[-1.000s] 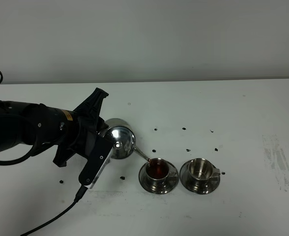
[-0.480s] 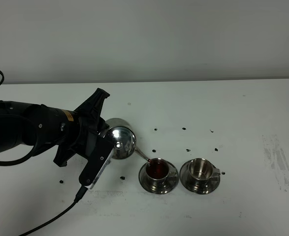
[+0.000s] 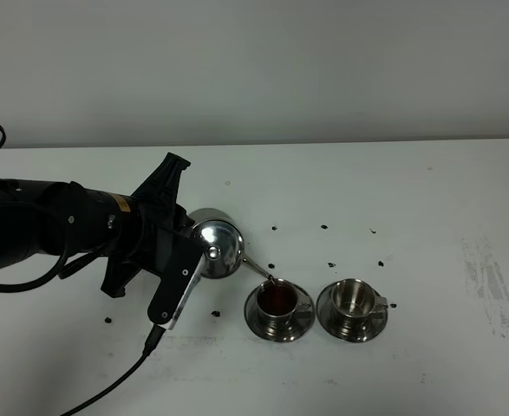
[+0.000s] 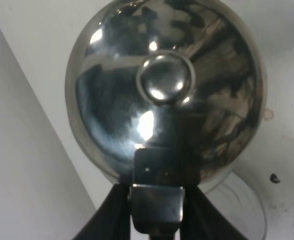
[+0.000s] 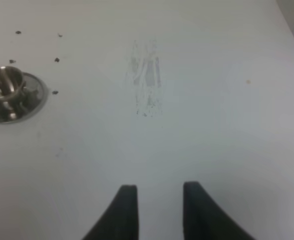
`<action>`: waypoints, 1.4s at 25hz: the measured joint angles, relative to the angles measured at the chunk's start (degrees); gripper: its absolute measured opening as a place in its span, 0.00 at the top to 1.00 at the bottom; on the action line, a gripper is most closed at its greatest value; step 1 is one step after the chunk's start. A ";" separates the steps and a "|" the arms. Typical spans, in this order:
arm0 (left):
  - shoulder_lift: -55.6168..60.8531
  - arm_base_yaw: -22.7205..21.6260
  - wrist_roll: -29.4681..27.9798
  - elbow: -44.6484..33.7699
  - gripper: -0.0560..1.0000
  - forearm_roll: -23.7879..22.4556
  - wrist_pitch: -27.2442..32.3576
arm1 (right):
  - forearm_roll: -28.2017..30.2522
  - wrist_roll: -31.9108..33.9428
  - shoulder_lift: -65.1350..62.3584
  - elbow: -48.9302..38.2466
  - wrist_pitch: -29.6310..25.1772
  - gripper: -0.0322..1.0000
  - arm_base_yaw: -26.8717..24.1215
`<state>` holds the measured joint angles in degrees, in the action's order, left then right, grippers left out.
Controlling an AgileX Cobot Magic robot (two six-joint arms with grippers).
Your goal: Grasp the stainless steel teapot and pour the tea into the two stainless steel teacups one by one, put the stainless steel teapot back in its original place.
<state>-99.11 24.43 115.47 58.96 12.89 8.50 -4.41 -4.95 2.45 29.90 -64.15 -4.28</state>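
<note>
Setup is pretty bare-bones. The table (image 3: 427, 199) is plain matte white and kinda grubby: little dark specks (image 3: 323, 227) scattered around the middle, plus a greyish scuff mark (image 3: 488, 277) way over on the right side. Behind it there's just a blank pale wall (image 3: 254, 69). A black cable (image 3: 89, 390) snakes off toward the front on the left.

The left gripper (image 4: 156, 200) is clamped tight on the loop handle of the steel teapot (image 3: 215, 250). The pot is held tipped over, just left of the cups, with its lid knob (image 4: 164, 82) staring straight into the wrist camera. Its thin spout (image 3: 256, 269) ends right over the rim of the left cup (image 3: 276, 317).

That cup has dark reddish tea (image 3: 277, 299) in it. The right cup (image 3: 352, 299) sits just beside it, showing bare shiny steel inside. Each one is on its own round saucer (image 3: 371, 328), and the two saucers are close together.

In the left wrist view, what looks like the rim of a pale round dish (image 4: 247, 205) peeks out on the table past the pot's edge.

The right gripper (image 5: 157, 200) hangs over bare table well off to the right. Its fingers are pulled in narrow with only a slim gap, gripping nothing.
</note>
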 joint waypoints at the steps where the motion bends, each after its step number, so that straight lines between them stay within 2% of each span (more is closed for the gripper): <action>1: 0.00 0.00 -0.32 0.00 0.74 0.20 0.00 | 0.00 0.00 0.00 0.00 0.00 0.75 0.00; 12: 0.00 0.00 -0.90 0.00 0.74 4.58 0.27 | 0.00 0.00 0.00 0.00 0.00 0.75 0.00; 19: 0.87 -0.33 -0.90 0.00 0.74 10.02 1.27 | 0.00 0.00 0.00 0.00 0.00 0.75 0.00; 25: 4.65 -2.78 -2.31 0.00 0.74 19.11 3.54 | 0.00 0.00 0.00 0.00 0.00 0.75 0.00; 31: 7.89 -5.10 -10.81 -0.53 0.74 29.57 4.88 | 0.00 0.00 0.00 0.00 0.00 0.75 0.00; 35: 9.26 -5.77 -15.02 -4.08 0.74 37.51 3.51 | 0.00 0.00 0.00 0.00 0.00 0.75 0.00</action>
<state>-89.85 18.66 100.45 54.87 50.40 12.01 -4.41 -4.95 2.45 29.90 -64.15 -4.28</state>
